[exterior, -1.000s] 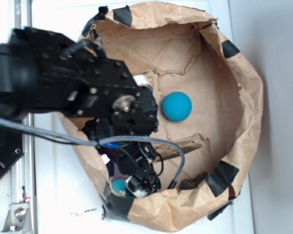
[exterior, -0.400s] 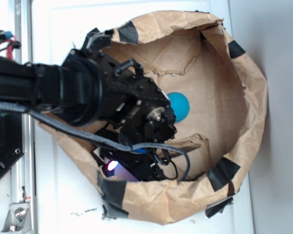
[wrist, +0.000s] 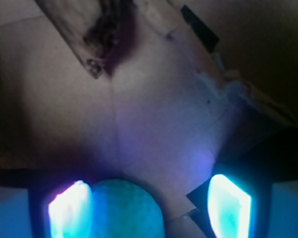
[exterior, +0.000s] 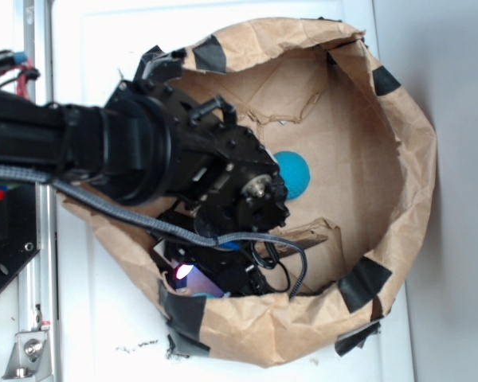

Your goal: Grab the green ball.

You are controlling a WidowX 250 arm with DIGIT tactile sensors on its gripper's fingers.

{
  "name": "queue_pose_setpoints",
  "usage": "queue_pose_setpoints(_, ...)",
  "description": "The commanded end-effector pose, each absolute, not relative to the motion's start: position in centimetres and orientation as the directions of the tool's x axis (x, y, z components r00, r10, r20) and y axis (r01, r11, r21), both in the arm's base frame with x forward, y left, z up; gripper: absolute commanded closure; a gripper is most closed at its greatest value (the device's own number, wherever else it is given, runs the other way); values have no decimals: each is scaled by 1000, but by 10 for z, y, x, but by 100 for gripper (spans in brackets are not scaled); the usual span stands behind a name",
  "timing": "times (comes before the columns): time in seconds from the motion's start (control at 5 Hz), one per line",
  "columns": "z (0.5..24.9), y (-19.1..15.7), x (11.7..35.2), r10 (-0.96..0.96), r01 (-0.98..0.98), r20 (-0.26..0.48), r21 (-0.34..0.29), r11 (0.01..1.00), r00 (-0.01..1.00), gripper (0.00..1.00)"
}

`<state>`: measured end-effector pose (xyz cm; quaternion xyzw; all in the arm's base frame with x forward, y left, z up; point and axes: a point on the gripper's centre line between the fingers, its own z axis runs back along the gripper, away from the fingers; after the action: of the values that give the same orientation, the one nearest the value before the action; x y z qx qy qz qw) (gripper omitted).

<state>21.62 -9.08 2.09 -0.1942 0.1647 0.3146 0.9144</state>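
ball sits between the gripper fingers, hard against one finger, well clear of the other. fingers wide open, holding nothing. risk: off-centre closing nudges it away along the cardboard.

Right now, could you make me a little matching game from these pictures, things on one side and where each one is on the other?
Things:
1. green ball
2. blue ball
3. black tape patch
4. gripper

Places:
A. on the paper bag's rim
B. open, one finger on either side of the ball
C. on the bag's floor, half behind the arm
D. between the lit fingers, near one

Pairs: 1-D, 2-C, 3-A, 4-B
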Motion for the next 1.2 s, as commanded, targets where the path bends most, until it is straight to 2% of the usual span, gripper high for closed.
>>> queue_pose_setpoints(0.0, 22, -97, 208, 480, -610, -417, -273, 744, 772, 100)
queue_pose_setpoints(0.4, 36, -90, 212, 483, -602, -377, -324, 730, 790, 100)
queue_pose_setpoints(1.0, 48, -78, 214, 510, -611, -340, -361, 704, 790, 100)
